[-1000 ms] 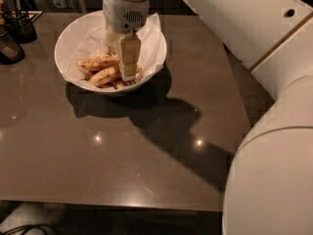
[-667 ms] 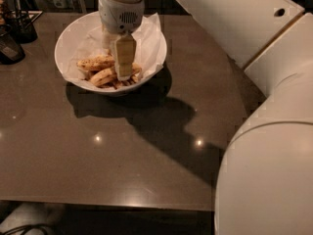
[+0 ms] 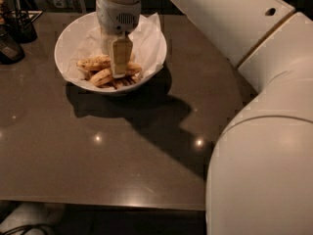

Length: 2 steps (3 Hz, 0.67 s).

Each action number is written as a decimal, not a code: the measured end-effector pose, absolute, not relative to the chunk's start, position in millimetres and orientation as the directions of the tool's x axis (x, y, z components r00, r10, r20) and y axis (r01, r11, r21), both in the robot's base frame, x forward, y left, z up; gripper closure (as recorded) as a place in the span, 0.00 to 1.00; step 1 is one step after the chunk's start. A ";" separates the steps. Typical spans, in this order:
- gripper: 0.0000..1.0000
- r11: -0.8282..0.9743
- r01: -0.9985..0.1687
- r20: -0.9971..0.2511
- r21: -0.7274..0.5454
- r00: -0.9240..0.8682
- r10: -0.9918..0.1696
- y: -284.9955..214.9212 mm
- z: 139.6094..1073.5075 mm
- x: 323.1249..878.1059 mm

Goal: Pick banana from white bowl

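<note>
Hand (image 3: pixel 118 71) had crept slightly left and lower, tip now deep inside white bowl (image 3: pixel 62 53) on tabletop (image 3: pixel 122 155), touching or just beside banana (image 3: pixel 101 77). Grip state: part open. Banana still in bowl; grasp looked imminent.

Cream gripper (image 3: pixel 119 73) in white bowl (image 3: pixel 61 58) — banana (image 3: pixel 101 77) yellow-tan, perhaps brown-specked

No text, label, brand, number or sign legible anywhere. Gripper (image 3: pixel 119 66) hanging inside white bowl (image 3: pixel 62 44), near its centre.
</note>
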<state>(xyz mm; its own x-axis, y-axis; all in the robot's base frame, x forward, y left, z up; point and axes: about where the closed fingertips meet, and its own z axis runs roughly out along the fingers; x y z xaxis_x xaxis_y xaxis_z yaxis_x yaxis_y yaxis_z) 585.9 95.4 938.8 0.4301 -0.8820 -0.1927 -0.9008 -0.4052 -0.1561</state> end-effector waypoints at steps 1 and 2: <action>0.45 -0.401 -0.904 -0.192 -0.149 0.425 -0.885 95.4 935.7 589.8; 0.44 -0.405 -0.904 -0.191 -0.137 0.425 -0.885 96.8 929.9 592.1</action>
<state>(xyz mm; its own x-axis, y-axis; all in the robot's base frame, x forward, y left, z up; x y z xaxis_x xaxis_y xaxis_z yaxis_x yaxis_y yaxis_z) 592.1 96.8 929.9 0.4250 -0.8848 -0.1910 -0.9041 -0.4047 -0.1369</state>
